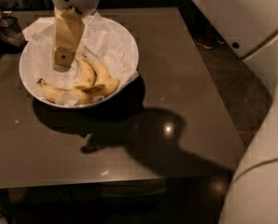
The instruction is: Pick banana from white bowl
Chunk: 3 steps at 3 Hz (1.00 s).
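The white bowl (131,50) stands at the table's back left, lined with crumpled white paper. Three bananas lie in its front half. The banana (88,96), the longest, curves along the near side with its dark stem tip at the left. Two shorter bananas (86,72) lie just behind it. My gripper (62,65) hangs down into the bowl from above. Its tip is over the paper, just left of the shorter bananas and above the long banana's left end. It holds nothing that I can see.
The bowl sits on a dark brown table (176,78), with its right edge and near edge in view. A dark object (6,29) lies at the far left beside the bowl. My white robot body (265,125) fills the right side.
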Tool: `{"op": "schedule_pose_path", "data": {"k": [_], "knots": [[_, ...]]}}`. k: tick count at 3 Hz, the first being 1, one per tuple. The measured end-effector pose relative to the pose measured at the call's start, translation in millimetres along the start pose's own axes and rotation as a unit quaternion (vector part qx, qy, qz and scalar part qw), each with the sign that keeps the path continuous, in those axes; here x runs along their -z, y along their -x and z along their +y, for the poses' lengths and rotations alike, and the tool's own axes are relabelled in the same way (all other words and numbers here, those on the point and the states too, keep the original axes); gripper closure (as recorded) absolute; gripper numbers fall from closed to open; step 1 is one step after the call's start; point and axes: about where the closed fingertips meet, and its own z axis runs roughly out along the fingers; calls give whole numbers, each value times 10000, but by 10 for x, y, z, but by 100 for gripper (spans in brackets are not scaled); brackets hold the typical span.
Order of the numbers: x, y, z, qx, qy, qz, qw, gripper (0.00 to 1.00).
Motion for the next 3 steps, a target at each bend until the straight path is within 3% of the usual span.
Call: {"op": "schedule_pose_path", "data": {"k": [3], "knots": [[-82,-16,-31,-52,-38,1,10000,93]]}}
